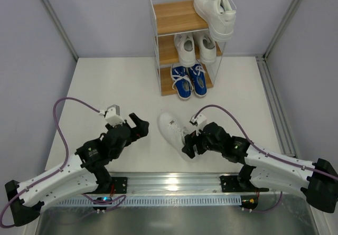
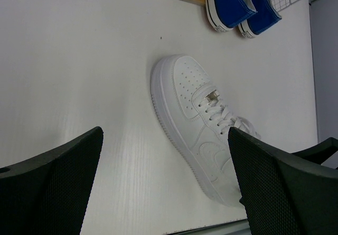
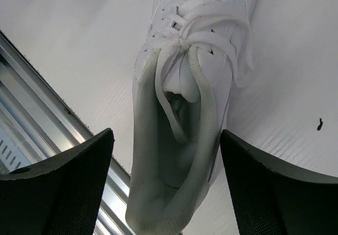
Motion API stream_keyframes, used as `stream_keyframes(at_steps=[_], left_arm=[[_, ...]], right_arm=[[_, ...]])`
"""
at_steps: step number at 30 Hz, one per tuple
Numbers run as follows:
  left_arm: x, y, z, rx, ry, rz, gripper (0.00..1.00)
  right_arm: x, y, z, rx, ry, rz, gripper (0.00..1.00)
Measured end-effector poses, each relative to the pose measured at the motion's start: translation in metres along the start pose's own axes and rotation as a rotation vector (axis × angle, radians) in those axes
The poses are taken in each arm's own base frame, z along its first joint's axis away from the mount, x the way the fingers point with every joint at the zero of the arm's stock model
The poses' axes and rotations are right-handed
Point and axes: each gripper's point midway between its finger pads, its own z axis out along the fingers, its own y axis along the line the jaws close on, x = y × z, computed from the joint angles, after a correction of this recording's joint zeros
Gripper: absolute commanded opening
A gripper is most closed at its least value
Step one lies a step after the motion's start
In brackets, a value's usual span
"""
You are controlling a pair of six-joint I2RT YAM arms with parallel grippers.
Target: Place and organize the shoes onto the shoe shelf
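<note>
A loose white sneaker (image 1: 171, 128) lies on the table in front of the shoe shelf (image 1: 174, 17), toe towards the shelf. My right gripper (image 1: 191, 143) is open with its jaws on either side of the sneaker's heel (image 3: 179, 140), not pressing on it. My left gripper (image 1: 139, 125) is open and empty to the left of the sneaker (image 2: 195, 124). One white shoe (image 1: 214, 13) sits on the top board at the right. A white pair (image 1: 195, 48) is on the middle board. The blue pair (image 1: 189, 80) is on the bottom board and also shows in the left wrist view (image 2: 240, 5).
A metal rail (image 1: 174, 185) runs along the near table edge, just behind the sneaker's heel (image 3: 53, 113). Grey walls and frame posts (image 1: 55, 21) close in the table on the left, back and right. The left half of the top board (image 1: 174, 16) is bare.
</note>
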Motion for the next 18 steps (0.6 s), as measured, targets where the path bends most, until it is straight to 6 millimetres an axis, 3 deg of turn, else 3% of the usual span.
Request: stream_keyframes(at_steps=[6,12,15,16,18], left_arm=[[0.0,0.0,0.0,0.001,0.0,0.0,1.0],[0.0,0.0,0.0,0.001,-0.001,0.004,1.0],[-0.001,0.0,-0.001,0.002,-0.005,0.004,1.0],[-0.002,0.0,-0.001,0.003,-0.006,0.004,1.0],[-0.002,0.0,-0.001,0.005,-0.007,0.008,1.0]], right_arm=[[0.005,-0.005,0.015,0.074,0.108,-0.032,0.83],[0.023,-0.013,0.03,0.135,0.217,-0.054,0.81],[0.025,-0.015,0.034,0.148,0.233,-0.059,0.72],[0.025,-0.016,0.034,0.152,0.238,-0.061,0.57],[0.028,-0.019,0.036,0.169,0.257,-0.068,0.45]])
